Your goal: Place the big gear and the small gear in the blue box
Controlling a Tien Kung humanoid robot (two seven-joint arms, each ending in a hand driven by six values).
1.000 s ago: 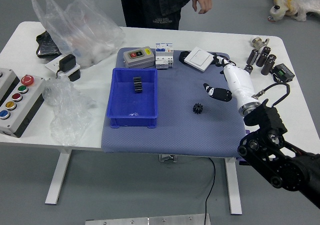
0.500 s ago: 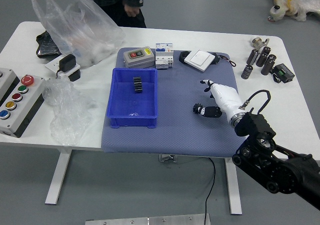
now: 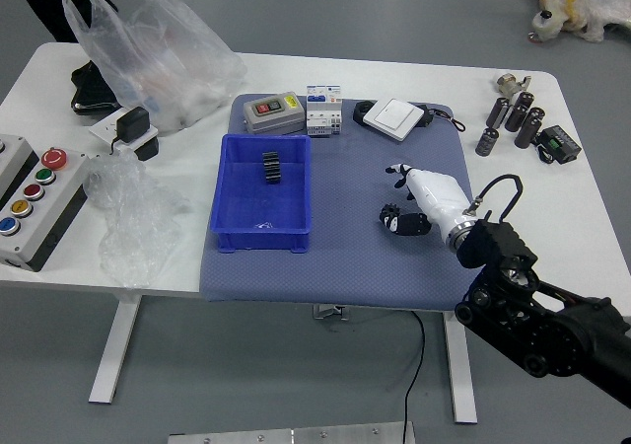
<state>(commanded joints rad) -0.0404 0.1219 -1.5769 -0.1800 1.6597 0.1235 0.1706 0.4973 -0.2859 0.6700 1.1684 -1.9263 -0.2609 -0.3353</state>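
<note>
Reaches in with right hand [image 3: 390, 193] spread wide, nothing gripped | finds small gear [image 3: 389, 210] right by thumb [image 3: 410, 225], on hand's left | has blue box [image 3: 242, 205] farther left of hand, big gear [image 3: 272, 168] inside

A white tabletop [image 3: 394, 79] stands on pale legs [image 3: 116, 350] over a grey floor [image 3: 246, 365] (a thin black cable [image 3: 423, 340] trails down below its edge).
</note>
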